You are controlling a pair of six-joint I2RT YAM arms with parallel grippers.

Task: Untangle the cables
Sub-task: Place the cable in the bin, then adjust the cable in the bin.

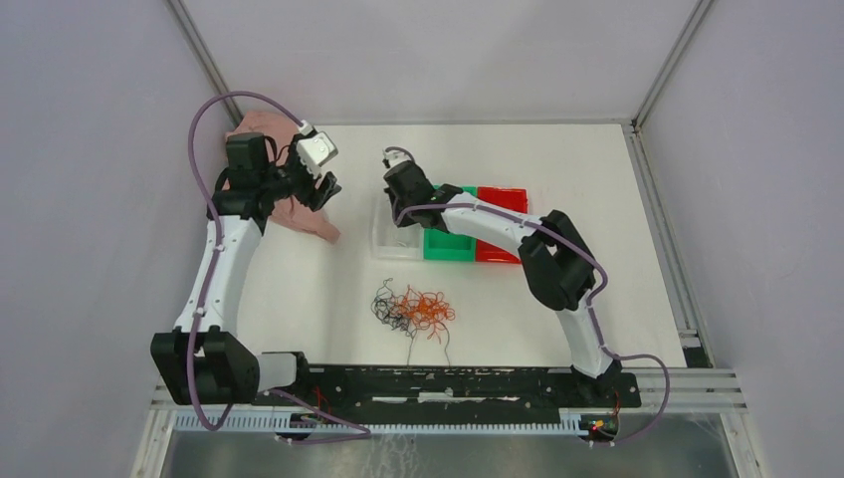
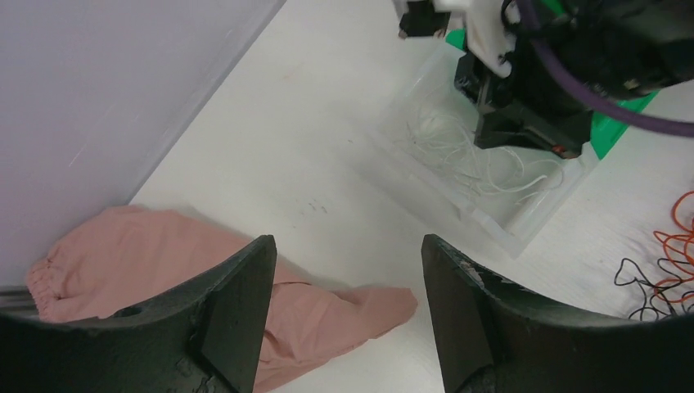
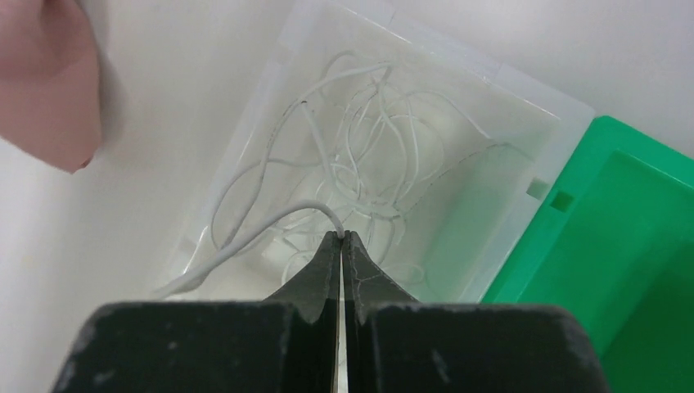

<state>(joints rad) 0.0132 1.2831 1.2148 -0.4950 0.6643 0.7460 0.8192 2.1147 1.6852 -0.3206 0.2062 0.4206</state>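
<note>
**Cable sort: position report**

Nearest my bases, the loose cables (image 1: 413,311) lie in one wad on the white table (image 1: 309,299). They are orange and black curls tangled together, with a couple of thin strands trailing toward me. Neither tool is touching the wad.

Beyond it stand three bins in a row: a clear bin (image 3: 565,108) on the left, a green bin (image 1: 448,246) against it, and a red bin (image 1: 503,199) on the far side of the green one. My right tool (image 3: 340,237) hangs over the clear bin with its fingers pressed together, clamped on the end of a white cable (image 3: 245,237). The rest of that cable lies in loose loops inside the clear bin.

Farther left, my left tool (image 2: 348,241) is held above the table with its fingers apart and nothing between them. Under and behind it lies a pink cloth (image 2: 164,254), crumpled against the left wall.
</note>
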